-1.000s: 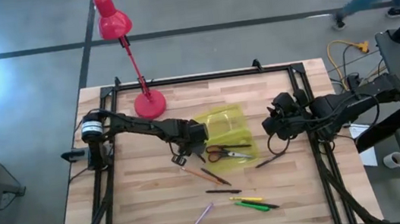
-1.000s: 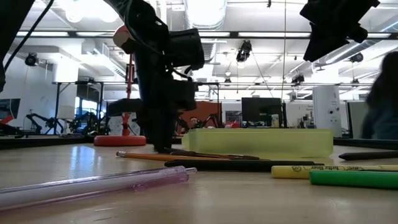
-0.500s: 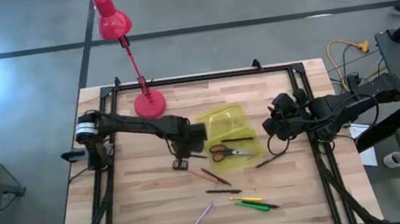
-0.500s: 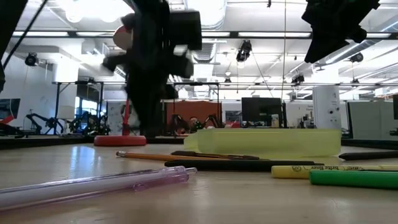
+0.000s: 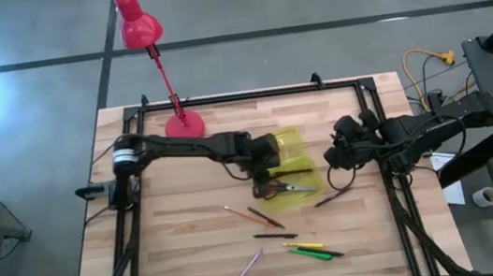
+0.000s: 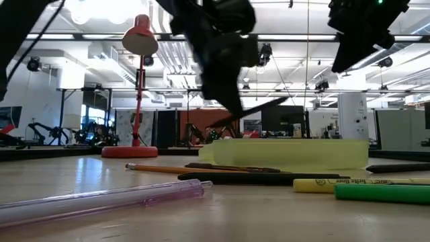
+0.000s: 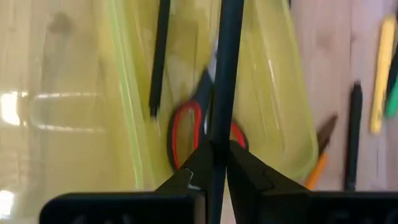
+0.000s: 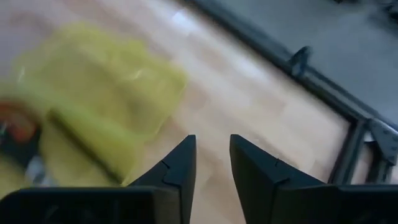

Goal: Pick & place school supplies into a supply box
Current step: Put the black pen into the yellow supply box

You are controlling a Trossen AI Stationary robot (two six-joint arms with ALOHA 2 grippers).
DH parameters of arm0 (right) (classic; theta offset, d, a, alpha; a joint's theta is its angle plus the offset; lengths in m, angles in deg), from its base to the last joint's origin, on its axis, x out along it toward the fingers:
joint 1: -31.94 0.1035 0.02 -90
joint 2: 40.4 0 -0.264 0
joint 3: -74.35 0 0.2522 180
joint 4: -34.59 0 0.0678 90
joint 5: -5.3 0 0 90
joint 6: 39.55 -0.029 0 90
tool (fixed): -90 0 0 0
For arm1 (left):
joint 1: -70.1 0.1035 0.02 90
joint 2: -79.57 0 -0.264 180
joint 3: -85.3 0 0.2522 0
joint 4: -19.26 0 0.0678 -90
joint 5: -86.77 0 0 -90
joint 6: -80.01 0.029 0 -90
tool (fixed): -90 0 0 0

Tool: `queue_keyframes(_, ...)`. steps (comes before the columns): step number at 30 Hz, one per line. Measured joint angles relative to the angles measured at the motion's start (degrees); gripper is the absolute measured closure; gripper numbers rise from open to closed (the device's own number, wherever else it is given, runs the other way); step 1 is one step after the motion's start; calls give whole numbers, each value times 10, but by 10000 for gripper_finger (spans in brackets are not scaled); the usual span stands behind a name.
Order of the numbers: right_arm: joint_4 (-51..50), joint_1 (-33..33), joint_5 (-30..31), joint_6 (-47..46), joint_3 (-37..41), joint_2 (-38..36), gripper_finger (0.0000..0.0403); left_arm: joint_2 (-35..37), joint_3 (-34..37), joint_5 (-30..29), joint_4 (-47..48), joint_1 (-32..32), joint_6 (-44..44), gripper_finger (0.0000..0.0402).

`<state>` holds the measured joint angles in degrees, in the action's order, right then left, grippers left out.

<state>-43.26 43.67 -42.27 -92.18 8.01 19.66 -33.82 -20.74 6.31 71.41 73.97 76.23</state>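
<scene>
The dark pen (image 7: 222,81) is pinched in the left hand (image 7: 214,163) over the yellow-green supply box (image 5: 278,145), mid-tabletop toward the far edge, above red-handled scissors (image 7: 186,134) partly hidden behind it. "brite" is readable on the yellow highlighter. The right hand (image 8: 210,163) hangs empty, fingers parted, near the box's right end.

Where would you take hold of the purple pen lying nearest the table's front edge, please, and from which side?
Grip the purple pen mid-shaft, coming straight down from above with the jaws set across its diagonal line. It lies flat on bare wood with both sides free; the green marker lies apart from it.
</scene>
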Motion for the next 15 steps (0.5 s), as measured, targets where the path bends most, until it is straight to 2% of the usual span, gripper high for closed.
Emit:
queue_keyframes(7, -19, 13, -119, 27, 0, 0, 309, -125, -142, 22, 14, 3, 1, 384)
queue_keyframes(11, -49, 45, -168, 41, 1, 0, 307, -180, -229, 24, 86, 1, 2, 378)
queue_keyframes(15, -56, 96, -190, 77, 9, 0, 298, -206, -256, 24, 137, -1, 3, 358)
